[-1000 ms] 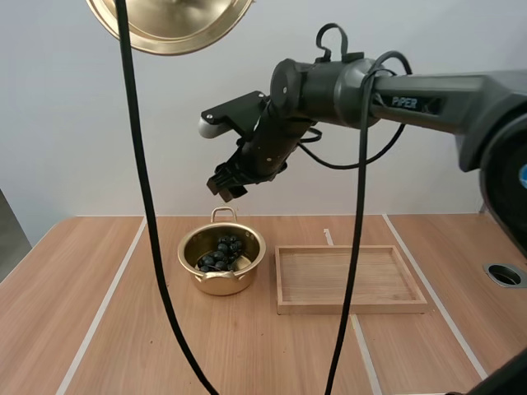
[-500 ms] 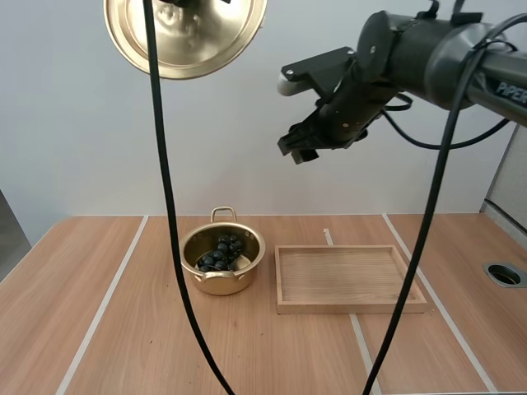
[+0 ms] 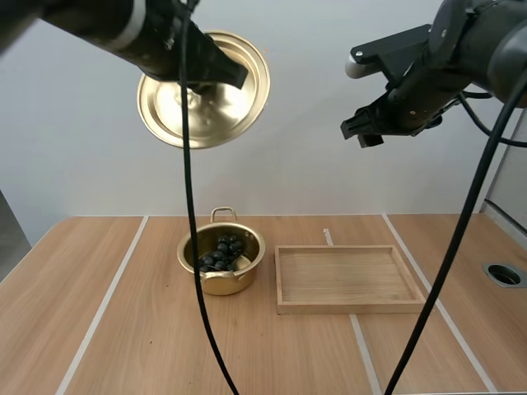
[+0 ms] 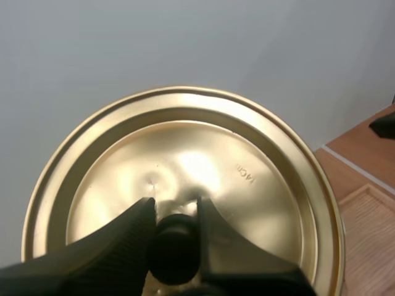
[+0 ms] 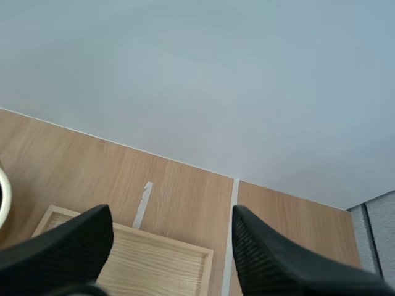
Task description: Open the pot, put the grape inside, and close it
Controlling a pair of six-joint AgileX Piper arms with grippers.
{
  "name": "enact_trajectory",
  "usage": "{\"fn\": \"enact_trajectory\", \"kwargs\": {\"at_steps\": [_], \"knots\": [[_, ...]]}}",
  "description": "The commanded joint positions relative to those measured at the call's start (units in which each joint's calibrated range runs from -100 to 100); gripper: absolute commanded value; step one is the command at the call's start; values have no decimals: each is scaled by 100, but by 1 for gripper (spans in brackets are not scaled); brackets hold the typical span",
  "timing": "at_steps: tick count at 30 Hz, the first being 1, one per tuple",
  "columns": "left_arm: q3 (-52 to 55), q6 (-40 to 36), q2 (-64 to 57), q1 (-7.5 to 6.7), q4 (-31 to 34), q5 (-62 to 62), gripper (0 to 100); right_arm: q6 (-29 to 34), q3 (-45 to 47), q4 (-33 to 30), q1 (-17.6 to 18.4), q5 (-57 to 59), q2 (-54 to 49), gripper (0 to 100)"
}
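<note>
**A:** so which step is this? The grapes point(image 3: 221, 251) look to be sitting in the pot point(image 3: 218, 284) already, and the pot's open on the table point(image 3: 123, 346), just beside the wooden tray point(image 3: 346, 280).

**B:** yeah, I'd say closing is all that's left. The left hand point(image 4: 174, 206) is clenched on the lid's black knob point(image 4: 174, 253), one finger on each side. It holds the lid point(image 3: 198, 115) high above the pot and well clear of it.

**A:** the lid isn't flat though?

**B:** nope, it's tipped steeply. So the next move probably means bringing it down, levelling it and centring it over the rim before letting go. If it goes down crooked, it may well sit skewed.

**A:** and the right hand point(image 3: 361, 132)?

**B:** it's up high over the tray side, with its fingers point(image 5: 74, 240) spread and nothing between them. It looks out of the way to me.
</note>
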Motion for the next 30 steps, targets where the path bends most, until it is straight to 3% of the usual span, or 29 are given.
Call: {"fn": "enact_trajectory", "kwargs": {"at_steps": [1,7,10,11,13,30], "knots": [[558,57,133,-5,-58,-725,0,-4,-12,-29,-33,-111,-165,90],[1137,129,454,-5,-58,-1279,0,112,-12,76,-33,-86,-206,84],[1719,274,1025,-5,-58,-1754,0,120,-12,166,-33,-25,-244,52],[1950,354,1320,-5,-70,-2006,0,120,-12,167,-33,-25,-244,23],[2127,397,1523,-5,-82,-2251,0,120,-12,190,-33,-25,-244,0],[2461,690,2925,-5,-190,-2990,0,107,-12,409,-33,-41,-244,0]]}}
